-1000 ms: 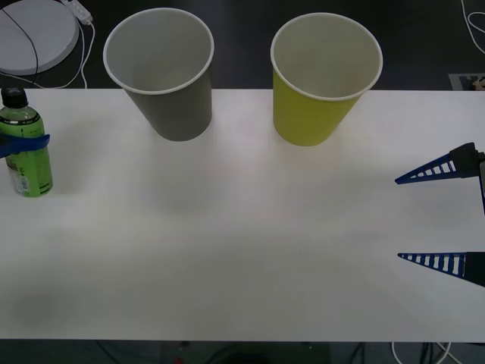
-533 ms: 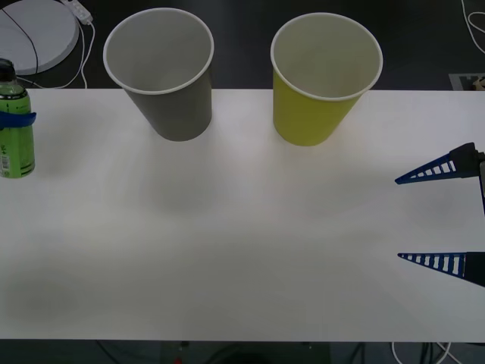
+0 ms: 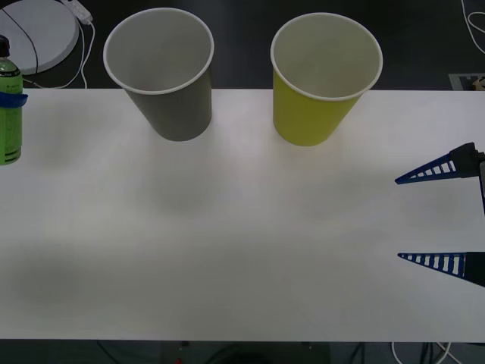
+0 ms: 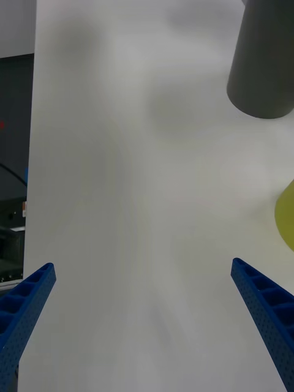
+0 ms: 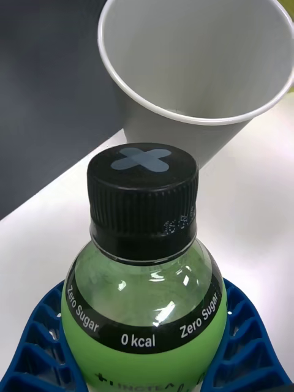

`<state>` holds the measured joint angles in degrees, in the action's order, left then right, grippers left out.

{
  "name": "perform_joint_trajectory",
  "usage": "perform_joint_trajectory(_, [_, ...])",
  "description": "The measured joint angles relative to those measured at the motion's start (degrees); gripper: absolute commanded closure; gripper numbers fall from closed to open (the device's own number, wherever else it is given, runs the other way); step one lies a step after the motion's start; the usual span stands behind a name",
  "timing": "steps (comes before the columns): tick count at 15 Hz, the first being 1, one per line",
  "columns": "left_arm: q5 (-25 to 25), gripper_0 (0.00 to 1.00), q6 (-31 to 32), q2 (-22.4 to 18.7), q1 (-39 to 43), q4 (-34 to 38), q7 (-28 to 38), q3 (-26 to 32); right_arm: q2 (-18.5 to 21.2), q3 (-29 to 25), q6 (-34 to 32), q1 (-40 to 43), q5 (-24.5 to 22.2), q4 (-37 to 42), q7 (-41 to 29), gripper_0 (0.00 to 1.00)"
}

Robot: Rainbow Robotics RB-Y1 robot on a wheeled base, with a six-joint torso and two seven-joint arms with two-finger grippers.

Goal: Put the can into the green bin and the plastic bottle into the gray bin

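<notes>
At the white table's [image 3: 242, 250] left edge the left gripper [image 5: 147, 361] clamps the small green plastic bottle [image 3: 9, 114] upright, off the surface, while the right gripper [image 3: 430, 220] waits open at the right edge.

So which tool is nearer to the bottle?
Left. The left tool is shut on the bottle; the right tool waits open across the table.

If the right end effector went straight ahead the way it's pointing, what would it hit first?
Probably nothing on the table: the right end effector, open, points across bare surface. The gray bin and green bin sit off to one side of its line, though depth is unclear.
</notes>
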<state>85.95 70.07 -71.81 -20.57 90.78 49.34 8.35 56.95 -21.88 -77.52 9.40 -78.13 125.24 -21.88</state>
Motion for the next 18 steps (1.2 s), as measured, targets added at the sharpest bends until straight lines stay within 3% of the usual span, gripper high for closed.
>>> perform_joint_trajectory(13, [10.5, 1.0, 19.11, 0.28, -16.43, -0.13, 8.43, -0.44, 0.0, 0.0, 0.0, 0.0, 0.0, 0.0, 0.0, 0.0])
perform_joint_trajectory(18, [11.32, 1.0, 19.95, 1.16, -28.47, -8.07, 8.82, -9.64, 0.0, 0.0, 0.0, 0.0, 0.0, 0.0, 0.0, 0.0])
